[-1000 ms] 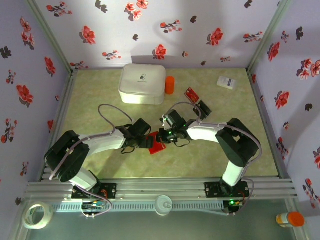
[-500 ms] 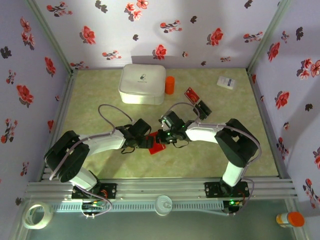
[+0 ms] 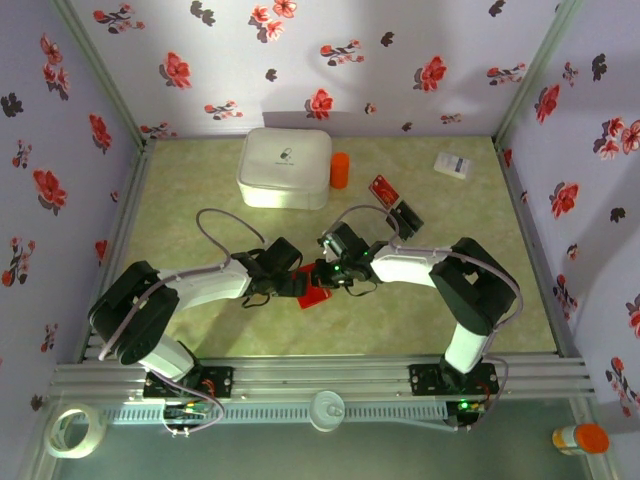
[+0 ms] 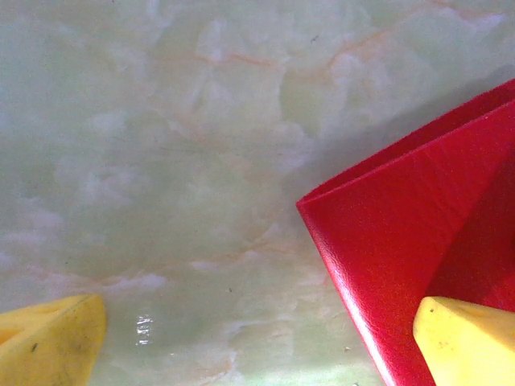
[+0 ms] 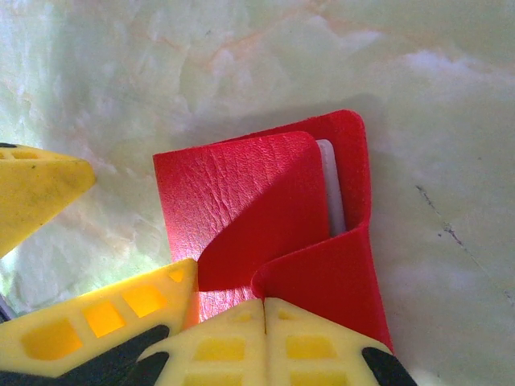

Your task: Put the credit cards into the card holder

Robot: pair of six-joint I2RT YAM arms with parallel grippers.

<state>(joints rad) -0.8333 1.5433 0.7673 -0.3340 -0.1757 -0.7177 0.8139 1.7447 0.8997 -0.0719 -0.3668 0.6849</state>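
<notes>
A robot test cell in a lab - not a home, for all the wallpaper. Three walls [image 3: 330, 60] of lilac sheet printed with red and black flowers are hung on bare aluminium posts [image 3: 95, 68] at the corners. They box in a desk [image 3: 190, 190] covered in pale green marble-look sheet. Along the near edge runs a slotted aluminium rail [image 3: 320, 378], with the left arm [image 3: 190, 288] and the right arm [image 3: 440, 265] bolted to it side by side. A loose grey cable [image 3: 215, 232] loops over the left arm, and small green lights glow at the wrists. Outside the rail lie a roll of tape [image 3: 75, 430] and an orange-capped bottle [image 3: 580, 438].
</notes>
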